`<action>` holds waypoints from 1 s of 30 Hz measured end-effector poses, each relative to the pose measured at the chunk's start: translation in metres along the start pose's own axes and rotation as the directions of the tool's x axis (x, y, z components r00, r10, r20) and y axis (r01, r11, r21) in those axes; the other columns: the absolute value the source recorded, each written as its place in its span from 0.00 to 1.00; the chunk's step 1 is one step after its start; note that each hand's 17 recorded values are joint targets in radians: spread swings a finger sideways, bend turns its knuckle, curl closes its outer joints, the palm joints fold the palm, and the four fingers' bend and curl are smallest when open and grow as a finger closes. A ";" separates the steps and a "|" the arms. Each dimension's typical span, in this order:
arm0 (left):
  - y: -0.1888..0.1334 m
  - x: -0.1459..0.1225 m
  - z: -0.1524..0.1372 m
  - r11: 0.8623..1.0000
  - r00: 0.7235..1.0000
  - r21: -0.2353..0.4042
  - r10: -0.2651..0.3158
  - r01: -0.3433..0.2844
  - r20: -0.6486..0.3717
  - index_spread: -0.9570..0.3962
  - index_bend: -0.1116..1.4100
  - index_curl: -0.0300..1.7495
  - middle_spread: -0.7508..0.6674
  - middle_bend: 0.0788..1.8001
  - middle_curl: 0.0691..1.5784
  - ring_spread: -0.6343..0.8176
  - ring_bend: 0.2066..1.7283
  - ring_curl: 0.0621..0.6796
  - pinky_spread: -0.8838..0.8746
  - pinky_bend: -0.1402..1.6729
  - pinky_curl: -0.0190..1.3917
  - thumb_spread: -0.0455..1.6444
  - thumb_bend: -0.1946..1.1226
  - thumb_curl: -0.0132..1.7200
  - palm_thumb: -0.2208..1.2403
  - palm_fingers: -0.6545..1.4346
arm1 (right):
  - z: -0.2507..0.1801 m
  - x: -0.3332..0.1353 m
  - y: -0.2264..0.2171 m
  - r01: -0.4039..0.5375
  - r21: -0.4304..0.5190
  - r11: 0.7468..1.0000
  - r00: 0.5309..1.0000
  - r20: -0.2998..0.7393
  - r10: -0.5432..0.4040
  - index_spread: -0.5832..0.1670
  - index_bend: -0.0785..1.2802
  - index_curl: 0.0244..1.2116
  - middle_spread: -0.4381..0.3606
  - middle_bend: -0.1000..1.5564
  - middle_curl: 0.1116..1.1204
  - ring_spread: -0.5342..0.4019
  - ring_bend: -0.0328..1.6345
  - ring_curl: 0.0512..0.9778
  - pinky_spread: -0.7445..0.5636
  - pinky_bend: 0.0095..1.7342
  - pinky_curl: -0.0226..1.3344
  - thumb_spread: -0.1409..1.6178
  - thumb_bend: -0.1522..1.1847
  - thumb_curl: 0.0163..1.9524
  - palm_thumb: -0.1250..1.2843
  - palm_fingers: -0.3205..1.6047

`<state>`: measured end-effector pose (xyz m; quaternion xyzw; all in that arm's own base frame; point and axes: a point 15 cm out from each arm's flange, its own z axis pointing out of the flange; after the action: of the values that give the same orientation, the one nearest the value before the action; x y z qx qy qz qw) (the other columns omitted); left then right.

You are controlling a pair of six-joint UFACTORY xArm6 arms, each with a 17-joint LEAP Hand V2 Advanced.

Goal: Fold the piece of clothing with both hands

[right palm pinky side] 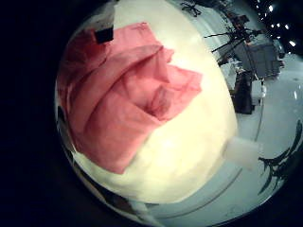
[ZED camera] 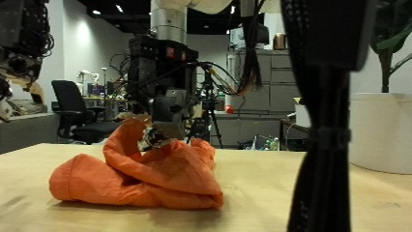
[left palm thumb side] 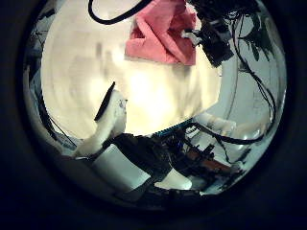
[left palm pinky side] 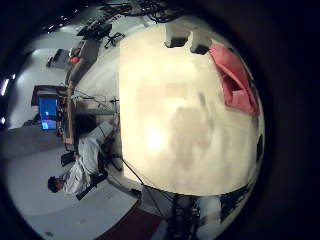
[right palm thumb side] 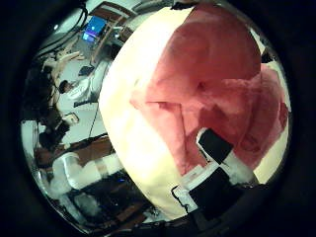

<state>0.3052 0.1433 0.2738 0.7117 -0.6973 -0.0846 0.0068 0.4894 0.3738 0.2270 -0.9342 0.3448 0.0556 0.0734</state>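
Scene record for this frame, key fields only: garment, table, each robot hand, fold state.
garment: orange piece of clothing, crumpled in a heap, one part raised in a peak
surface: light wooden table; the garment lies on it
right robot hand: close over the garment, which fills much of its palm views; grip cannot be told
left robot hand: over bare table, garment well off to one side of it
fold state: not yet folded, overlapping layers and some straight edges visible
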 end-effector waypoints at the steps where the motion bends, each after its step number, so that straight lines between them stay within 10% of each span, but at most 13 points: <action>1: -0.001 0.001 0.000 1.000 1.000 0.001 0.003 -0.003 0.001 0.73 0.18 0.20 0.60 0.06 0.17 0.62 0.22 0.25 0.65 0.28 0.24 0.77 0.14 0.20 0.54 0.37 | -0.004 0.000 -0.001 -0.007 0.015 1.000 1.000 0.027 0.006 0.13 0.18 0.41 0.35 0.31 0.32 0.46 0.54 0.35 0.51 0.55 0.36 0.71 0.12 0.24 0.83 0.14; 12: -0.011 0.022 -0.015 0.998 0.999 0.034 0.050 -0.051 0.009 0.73 0.18 0.20 0.59 0.06 0.17 0.62 0.22 0.25 0.65 0.28 0.24 0.78 0.14 0.20 0.54 0.37 | -0.151 0.044 0.024 -0.102 0.209 0.973 0.994 -0.006 0.105 0.14 0.20 0.32 0.43 0.28 0.27 0.61 0.43 0.26 0.76 0.44 0.28 0.68 0.11 0.27 0.91 0.20; 19: -0.026 0.068 -0.042 0.986 0.991 0.101 0.132 -0.130 -0.011 0.72 0.18 0.20 0.58 0.07 0.17 0.61 0.22 0.25 0.65 0.28 0.24 0.78 0.14 0.21 0.56 0.38 | -0.173 0.068 0.102 -0.231 0.035 0.972 0.972 -0.046 0.232 0.16 0.21 0.32 0.46 0.26 0.25 0.66 0.36 0.22 0.79 0.36 0.23 0.68 0.11 0.28 0.93 0.19; 30: -0.069 0.158 -0.023 0.966 0.969 0.074 0.248 -0.247 0.004 0.72 0.19 0.20 0.59 0.07 0.17 0.64 0.20 0.23 0.68 0.27 0.23 0.80 0.14 0.20 0.56 0.37 | -0.154 0.074 0.204 -0.357 -0.241 0.902 0.928 -0.207 0.311 0.19 0.18 0.27 0.53 0.19 0.22 0.77 0.25 0.17 0.79 0.27 0.21 0.75 0.10 0.27 0.84 0.15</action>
<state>0.3782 -0.0143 0.2706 0.6192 -0.7833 -0.0554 -0.0071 0.4210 0.1464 0.3464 -0.8633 0.4939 0.0379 -0.0960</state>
